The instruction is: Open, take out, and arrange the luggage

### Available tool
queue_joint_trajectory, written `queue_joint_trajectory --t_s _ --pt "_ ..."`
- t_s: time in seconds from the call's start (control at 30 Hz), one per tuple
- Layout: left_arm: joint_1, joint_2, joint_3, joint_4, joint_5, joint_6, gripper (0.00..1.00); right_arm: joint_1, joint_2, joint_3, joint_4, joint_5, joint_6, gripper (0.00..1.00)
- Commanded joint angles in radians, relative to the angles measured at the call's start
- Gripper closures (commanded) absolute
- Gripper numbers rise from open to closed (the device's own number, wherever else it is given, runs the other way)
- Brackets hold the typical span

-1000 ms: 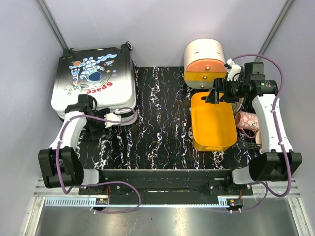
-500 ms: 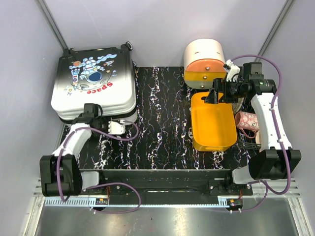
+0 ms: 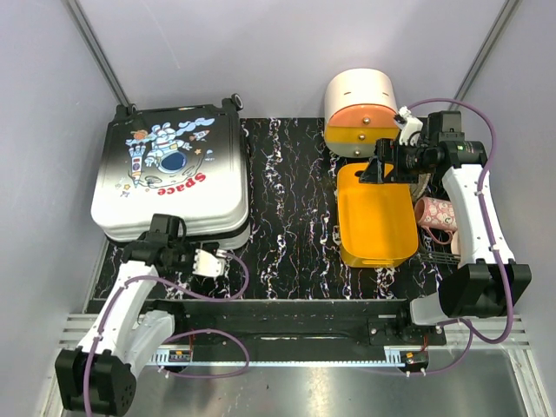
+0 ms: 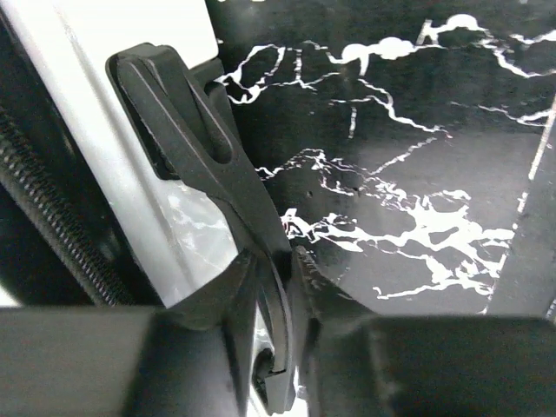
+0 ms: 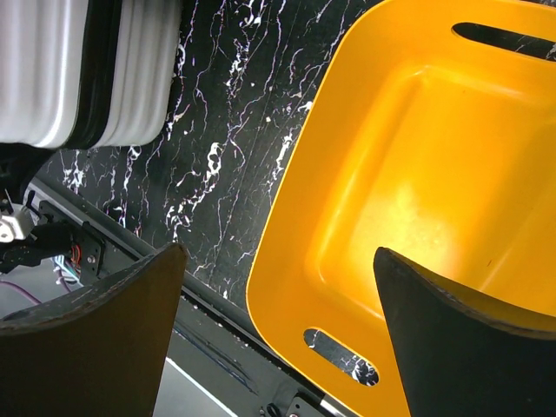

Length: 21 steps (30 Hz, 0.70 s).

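the suitcase [image 3: 169,169] lies flat at the far left of the black marbled table [image 3: 287,200], astronaut print facing up and wheels toward the back wall. its two shells lie together with a dark band between them. the left gripper [image 3: 163,236] is at the suitcase's near edge, its fingers [image 4: 213,304] pressed closed on a thin black tab [image 4: 187,130] that sticks out from the white side of the shell. this may be a zip pull or a handle piece, the close view is too tight to tell. the right gripper [image 3: 380,167] hangs above the far end of the orange tray [image 3: 375,217], jaws spread wide and holding nothing. a white-and-orange box [image 3: 362,100] stands just behind the tray, and a pink mug [image 3: 434,211] lies to its right.
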Motion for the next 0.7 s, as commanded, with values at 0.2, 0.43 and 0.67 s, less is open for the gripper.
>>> queue_joint_trajectory --t_s 0.2,0.43,0.67 --pt "-0.030 -0.065 0.530 -0.463 0.402 -0.185 0.05 0.037 -0.002 0.008 0.033 -0.026 0.002 0.00" --pt "-0.010 0.221 1.023 -0.302 0.251 -0.995 0.01 0.090 0.032 0.037 0.061 -0.005 0.009 0.00" --pt "0.311 0.547 1.282 -0.178 0.232 -1.328 0.01 0.164 0.056 0.059 0.075 0.035 -0.027 0.00"
